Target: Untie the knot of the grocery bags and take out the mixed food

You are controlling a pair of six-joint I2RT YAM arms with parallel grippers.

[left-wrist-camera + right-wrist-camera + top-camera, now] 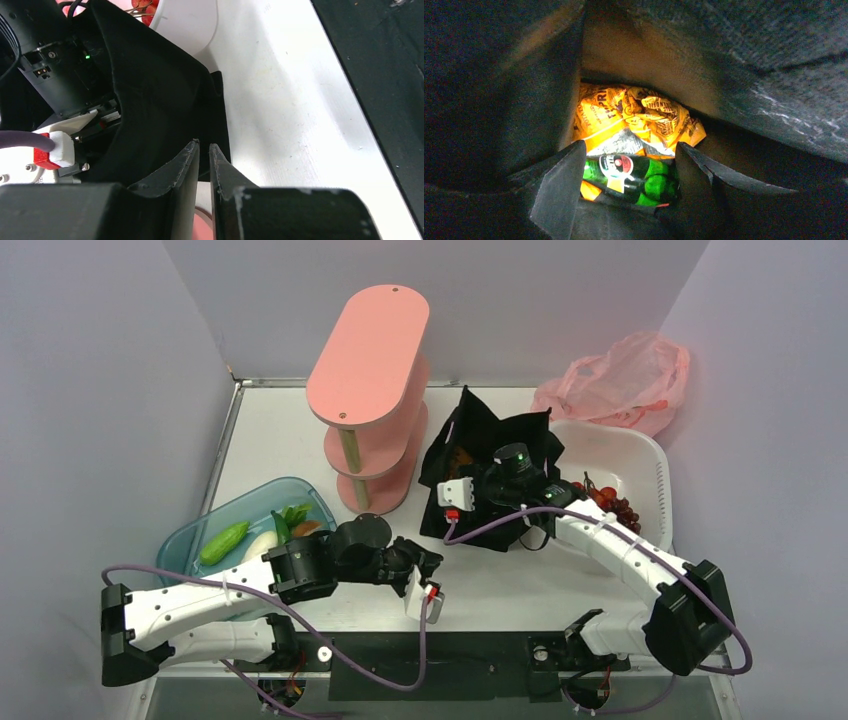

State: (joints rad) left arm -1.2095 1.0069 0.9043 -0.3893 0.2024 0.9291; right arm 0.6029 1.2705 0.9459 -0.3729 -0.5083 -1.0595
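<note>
The black fabric tote [480,455] stands open in the middle of the table. My right gripper [630,150] reaches down inside it, open, with its jaws on either side of the green glass bottle [634,180]. The orange snack packet [636,117] lies crumpled just beyond the bottle. My left gripper [435,560] is shut and empty, just off the tote's near left side; in the left wrist view its tips [204,147] are level with the tote wall [155,115]. The pink plastic bag [620,380] lies crumpled at the far right. Dark red grapes [618,508] lie in the white basin.
A white basin [645,455] stands right of the tote. A blue tray [195,530] at the left holds a green cucumber [224,541], a white vegetable [260,543] and leafy greens [292,518]. A pink three-tier shelf [368,390] stands behind the left gripper.
</note>
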